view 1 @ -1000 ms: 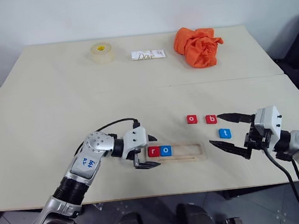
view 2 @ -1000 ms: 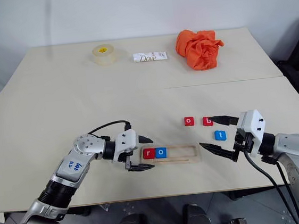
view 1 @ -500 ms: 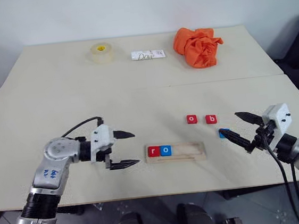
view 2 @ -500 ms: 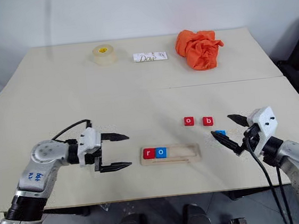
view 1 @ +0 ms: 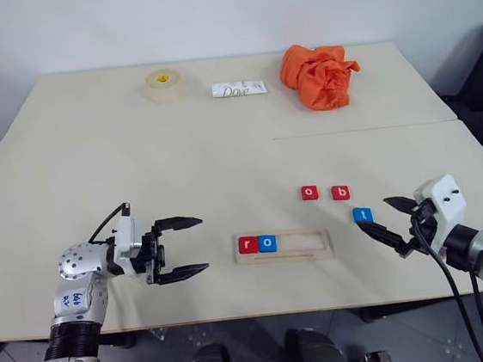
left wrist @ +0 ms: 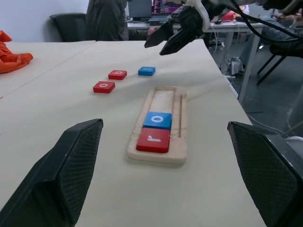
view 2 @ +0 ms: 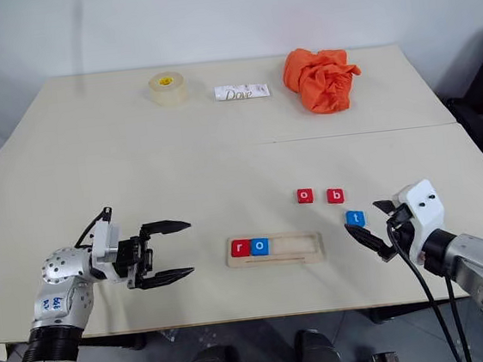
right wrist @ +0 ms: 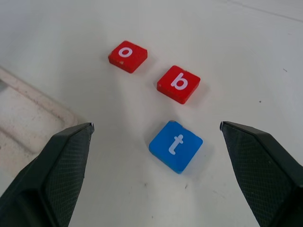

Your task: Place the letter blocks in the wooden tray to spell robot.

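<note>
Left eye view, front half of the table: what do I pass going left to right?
Left tool → red r block → blue o block → red o block → red b block → blue t block → right tool.

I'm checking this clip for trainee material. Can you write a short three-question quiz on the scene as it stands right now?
1. True or false: the wooden tray already holds three letter blocks.
2. Which block lies nearest the right gripper?
A. red o
B. red b
C. blue t
3. Fill in: the left gripper is open and holds ____.

Key
1. False: it holds two, the red r and the blue o, at its left end.
2. C.
3. Nothing; it stands left of the tray, apart from it.
</note>
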